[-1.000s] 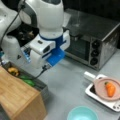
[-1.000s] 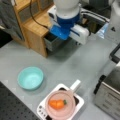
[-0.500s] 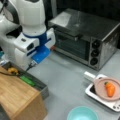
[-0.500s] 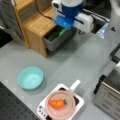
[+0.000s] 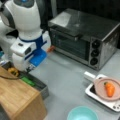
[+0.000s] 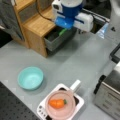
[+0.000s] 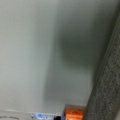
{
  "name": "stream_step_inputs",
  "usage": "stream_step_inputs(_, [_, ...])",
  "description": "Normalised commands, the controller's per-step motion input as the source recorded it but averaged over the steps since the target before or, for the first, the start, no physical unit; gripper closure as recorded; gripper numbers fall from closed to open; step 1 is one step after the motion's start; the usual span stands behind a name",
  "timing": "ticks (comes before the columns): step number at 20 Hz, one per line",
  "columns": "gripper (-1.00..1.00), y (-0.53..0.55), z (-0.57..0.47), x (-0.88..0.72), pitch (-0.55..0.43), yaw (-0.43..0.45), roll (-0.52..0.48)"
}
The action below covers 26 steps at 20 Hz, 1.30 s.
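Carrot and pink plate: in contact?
Touching. In both front views the carrot lies flat inside the pink plate, resting on its surface with no gap showing; the end effector is near the open drawer.

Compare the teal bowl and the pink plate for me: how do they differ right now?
The teal bowl is empty; the pink plate carries a carrot. The bowl stands directly on the grey table; the plate rests on a white cooktop. The bowl is deep-walled, the plate shallow and flat. In both front views each is round, upright, and well away from the gripper, which hangs near the open drawer.
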Motion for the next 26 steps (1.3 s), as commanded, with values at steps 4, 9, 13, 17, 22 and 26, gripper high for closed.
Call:
stream_step_inputs(4, [-1.0, -0.18, -0.27, -0.13, -0.15, 0.088, -0.031])
stream_step_inputs(9, [-1.0, -0.1, -0.24, -0.08, -0.11, 0.037, 0.001])
stream_step_inputs(13, [-1.0, 0.0, -0.22, -0.06, -0.087, 0.011, 0.025])
stream_step_inputs(17, [-1.0, 0.13, -0.18, -0.06, -0.074, -0.034, 0.042])
stream_step_inputs(22, [-1.0, 0.28, -0.14, -0.1, -0.056, -0.084, 0.048])
stream_step_inputs(26, [-1.0, 0.28, -0.12, -0.12, -0.063, -0.168, 0.05])
